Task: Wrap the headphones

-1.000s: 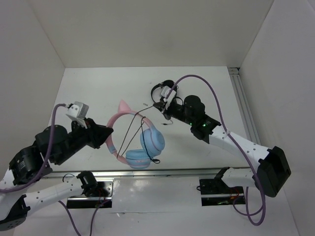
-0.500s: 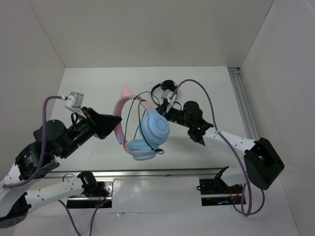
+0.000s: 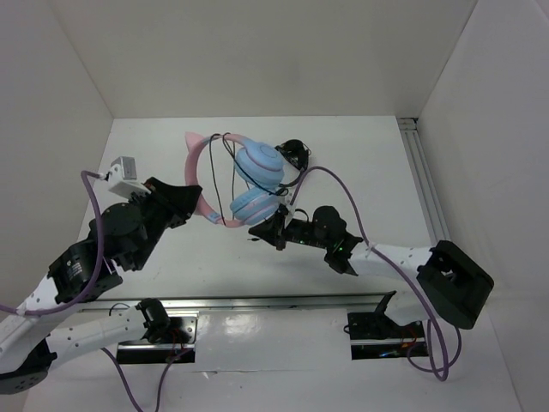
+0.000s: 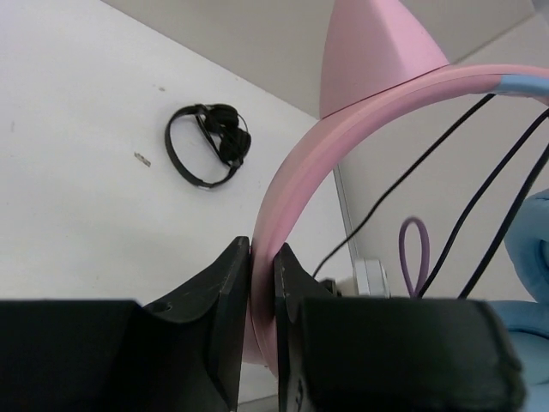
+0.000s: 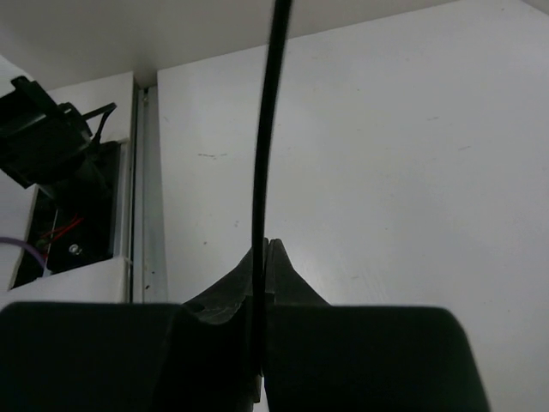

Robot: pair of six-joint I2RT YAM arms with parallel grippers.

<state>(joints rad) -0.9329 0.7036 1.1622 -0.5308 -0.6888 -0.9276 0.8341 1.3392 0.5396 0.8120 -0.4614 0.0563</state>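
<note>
Pink cat-ear headphones with light blue earcups [image 3: 260,166] are over the middle of the white desk [image 3: 146,154] and look lifted clear of it. The headband arcs to the left and both earcups sit to the right, one above the other.

My left tool [image 3: 200,200] is clamped on the lower part of the pink headband [image 4: 296,197], with both fingers tight on either side of it.

The thin black cable [image 3: 230,172] crosses the headband loop in a few strands. One strand runs down to my right tool [image 3: 257,232], just below the lower earcup. The right wrist view shows that tool [image 5: 262,257] pinched together on the cable [image 5: 266,129], which runs taut and straight up from the tips.

Small all-black headphones [image 3: 292,153] lie flat on the desk just behind the upper earcup.
</note>
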